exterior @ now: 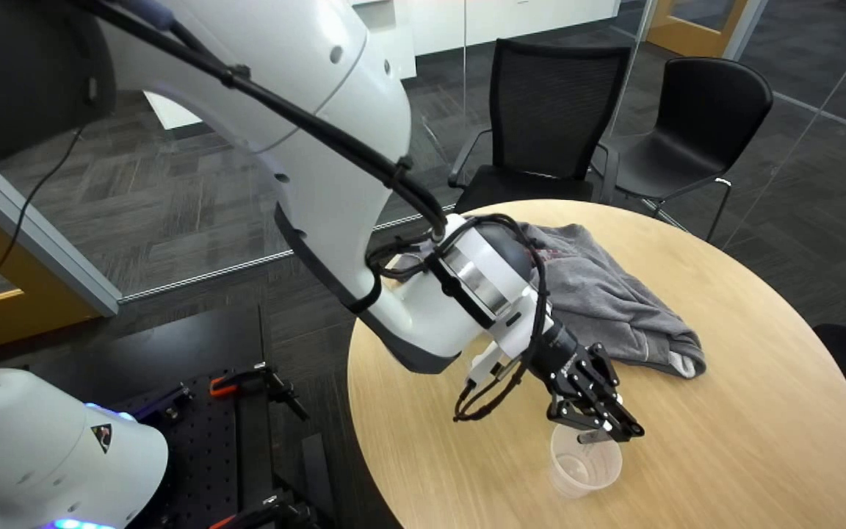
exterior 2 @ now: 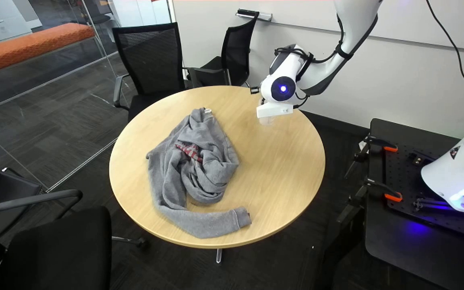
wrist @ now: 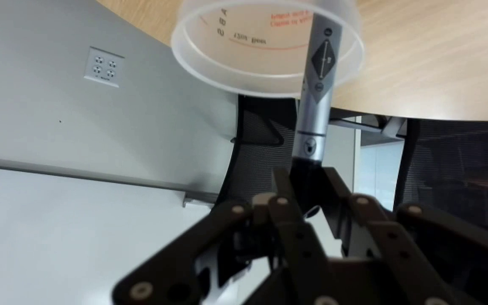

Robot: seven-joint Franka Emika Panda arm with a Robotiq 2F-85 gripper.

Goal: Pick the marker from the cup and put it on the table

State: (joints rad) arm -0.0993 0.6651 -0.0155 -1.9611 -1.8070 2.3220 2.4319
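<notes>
The marker (wrist: 318, 84) has a silver-grey barrel with dark print and a black end. My gripper (wrist: 306, 180) is shut on its black end in the wrist view. The barrel slants across the rim of the clear cup (wrist: 244, 78) and its far end reaches inside. In an exterior view the gripper (exterior: 620, 428) is just over the cup (exterior: 577, 477), and a short piece of the marker (exterior: 594, 436) shows within the rim. The cup stands upright on the tan round table (exterior: 761, 411). In an exterior view the arm hides the gripper and marker, and the cup (exterior 2: 267, 121) shows partly.
A crumpled grey cloth (exterior: 606, 294) lies on the table near the gripper and shows too in an exterior view (exterior 2: 199, 173). Black chairs (exterior 2: 151, 60) stand round the table. The robot base (exterior: 63, 448) is on a separate black stand with clamps.
</notes>
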